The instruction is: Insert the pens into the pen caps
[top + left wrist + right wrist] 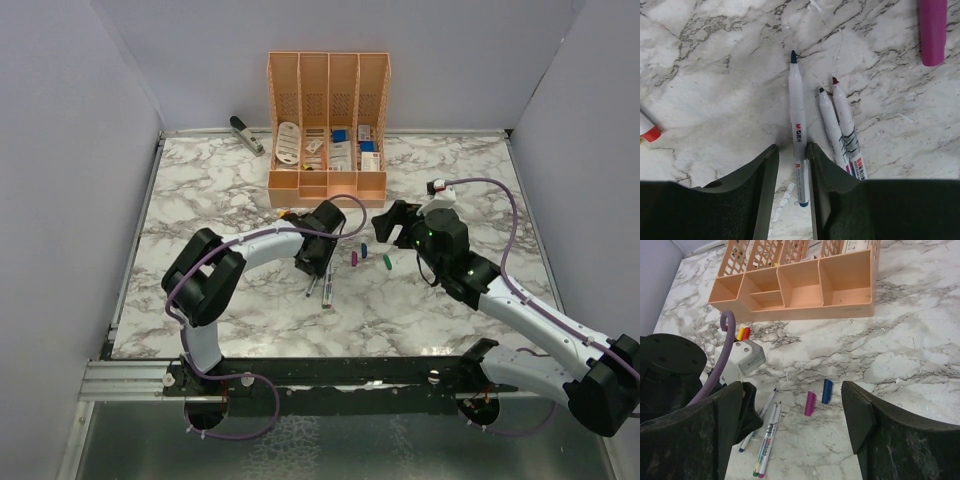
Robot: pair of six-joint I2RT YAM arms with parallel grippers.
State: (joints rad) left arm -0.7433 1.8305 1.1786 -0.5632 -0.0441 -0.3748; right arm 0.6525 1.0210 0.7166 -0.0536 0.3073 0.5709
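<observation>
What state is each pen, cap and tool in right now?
blue-tipped pen, uncapped, lying flat.
green-tipped pen, uncapped, lying against the red-tipped pen.
red-tipped pen, uncapped, lying flat.
purple cap, loose, on no pen.
blue cap, loose beside the purple cap.
left tool, open, fingers either side of the blue-tipped pen.
right tool, open wide, holding nothing.

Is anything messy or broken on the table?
Nothing is broken or spilled. Three thin whitish marker pens lie uncapped on the marble table, while the short purple cap and short blue cap lie loose nearby. The grey stapler sits outside the orange plastic organiser.
</observation>
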